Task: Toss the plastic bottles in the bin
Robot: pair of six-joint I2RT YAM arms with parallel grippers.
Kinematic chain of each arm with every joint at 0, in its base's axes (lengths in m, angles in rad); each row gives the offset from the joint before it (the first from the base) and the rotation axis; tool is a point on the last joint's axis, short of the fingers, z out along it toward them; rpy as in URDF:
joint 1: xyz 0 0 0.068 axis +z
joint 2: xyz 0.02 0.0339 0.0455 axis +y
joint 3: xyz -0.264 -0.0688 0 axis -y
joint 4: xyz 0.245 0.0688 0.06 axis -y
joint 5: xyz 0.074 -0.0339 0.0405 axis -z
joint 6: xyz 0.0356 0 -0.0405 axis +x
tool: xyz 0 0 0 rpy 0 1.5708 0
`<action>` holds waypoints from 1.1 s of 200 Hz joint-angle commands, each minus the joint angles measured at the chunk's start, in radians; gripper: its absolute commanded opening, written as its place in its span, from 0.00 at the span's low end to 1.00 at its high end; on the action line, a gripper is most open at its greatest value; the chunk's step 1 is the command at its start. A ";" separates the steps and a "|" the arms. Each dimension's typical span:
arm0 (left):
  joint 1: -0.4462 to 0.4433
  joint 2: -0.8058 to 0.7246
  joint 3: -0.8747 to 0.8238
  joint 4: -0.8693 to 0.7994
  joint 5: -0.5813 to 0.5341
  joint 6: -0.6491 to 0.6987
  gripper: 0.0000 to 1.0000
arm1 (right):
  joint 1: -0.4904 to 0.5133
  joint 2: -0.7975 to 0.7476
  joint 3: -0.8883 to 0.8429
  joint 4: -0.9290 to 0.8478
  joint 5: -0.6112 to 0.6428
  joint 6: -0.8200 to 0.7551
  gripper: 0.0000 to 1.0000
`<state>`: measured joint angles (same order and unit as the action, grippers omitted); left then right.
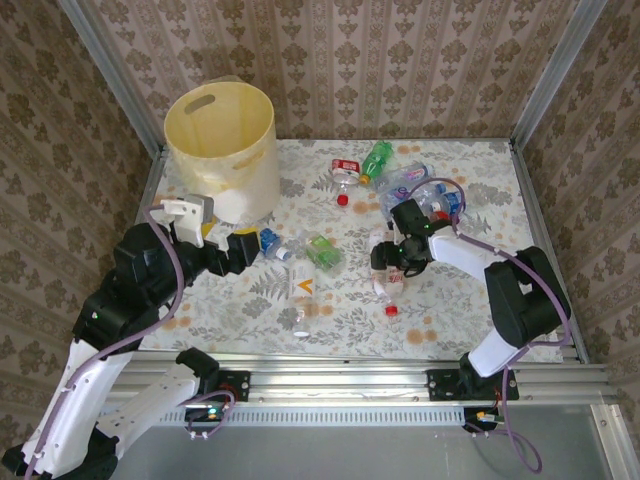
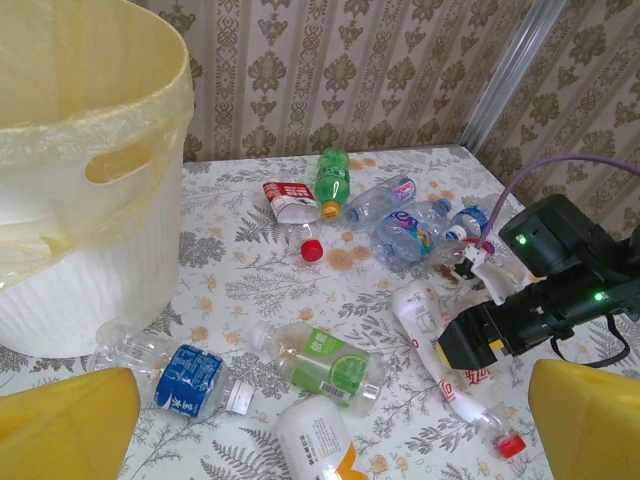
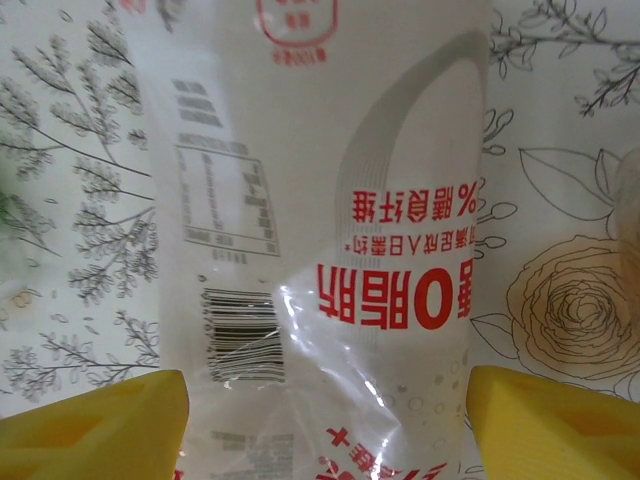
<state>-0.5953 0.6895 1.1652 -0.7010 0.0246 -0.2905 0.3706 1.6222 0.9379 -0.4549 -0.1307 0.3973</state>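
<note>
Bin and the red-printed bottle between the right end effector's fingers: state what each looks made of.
Bin: looks like pale yellow plastic, slightly translucent, with light glowing through its wall. Bottle: apparently thin clear plastic, glossy and creased, under a printed white film label.

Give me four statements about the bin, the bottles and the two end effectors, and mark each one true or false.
1. The bin stands upright at the far left corner of the table. True.
2. The right end effector has its fingers either side of a white-labelled bottle with red print. True.
3. The left end effector holds a blue-labelled bottle. False: it is open and empty, and the blue-labelled bottle lies on the table beside the bin.
4. The green bottle sits inside the bin. False: the green bottle lies on the table near the far edge.
</note>
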 commanded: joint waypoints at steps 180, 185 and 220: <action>-0.006 -0.004 -0.036 0.066 -0.003 -0.005 1.00 | 0.032 -0.015 -0.051 0.065 -0.044 -0.013 0.34; -0.006 -0.002 -0.038 0.072 0.004 -0.007 1.00 | 0.031 -0.023 -0.050 0.062 -0.047 -0.014 0.33; -0.006 0.022 -0.070 0.145 0.071 -0.034 1.00 | 0.034 -0.096 -0.053 0.061 -0.068 -0.020 0.30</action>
<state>-0.5953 0.6952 1.1221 -0.6403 0.0341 -0.2951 0.3977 1.5974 0.8944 -0.3847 -0.1726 0.3923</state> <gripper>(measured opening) 0.997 0.313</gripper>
